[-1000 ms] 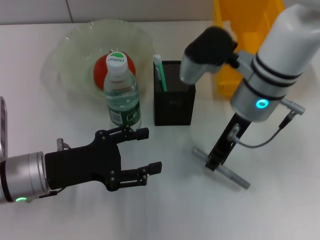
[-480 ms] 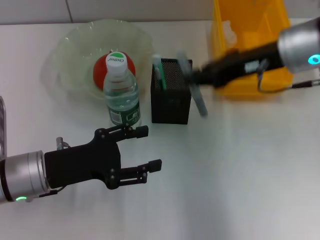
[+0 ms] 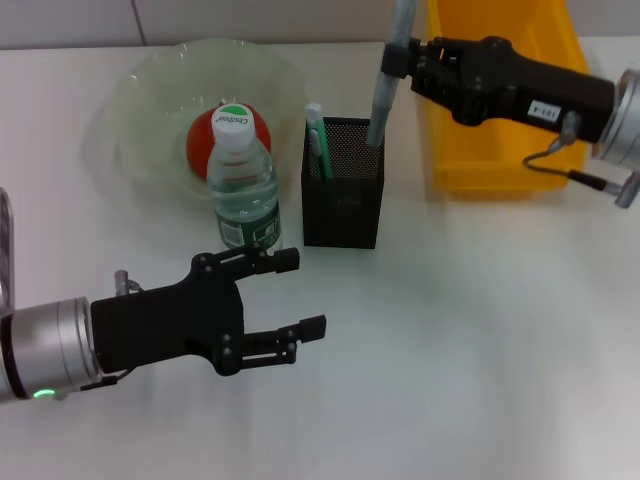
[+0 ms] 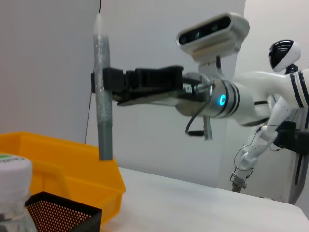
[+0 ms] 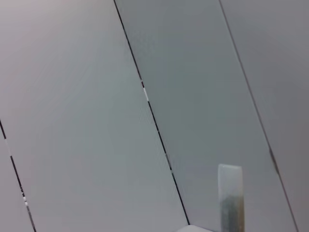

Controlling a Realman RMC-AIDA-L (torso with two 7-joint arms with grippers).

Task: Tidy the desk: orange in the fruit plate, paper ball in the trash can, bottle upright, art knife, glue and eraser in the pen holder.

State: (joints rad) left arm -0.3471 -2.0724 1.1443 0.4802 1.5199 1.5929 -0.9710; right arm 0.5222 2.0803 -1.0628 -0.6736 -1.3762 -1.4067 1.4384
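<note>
While the right gripper [image 3: 400, 60] clamped the grey art knife [image 3: 383, 95] upright, its lower tip hung just above the mesh pen holder [image 3: 342, 205]. Lowering straight in looked the next call; the left gripper [image 3: 285, 300] waited open near the bottle [image 3: 243, 190]

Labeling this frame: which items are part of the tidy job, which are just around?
Job: art knife in the right gripper above the pen holder; bottle; orange; fruit plate; yellow trash can.
Around: left gripper, open; green pen.
</note>
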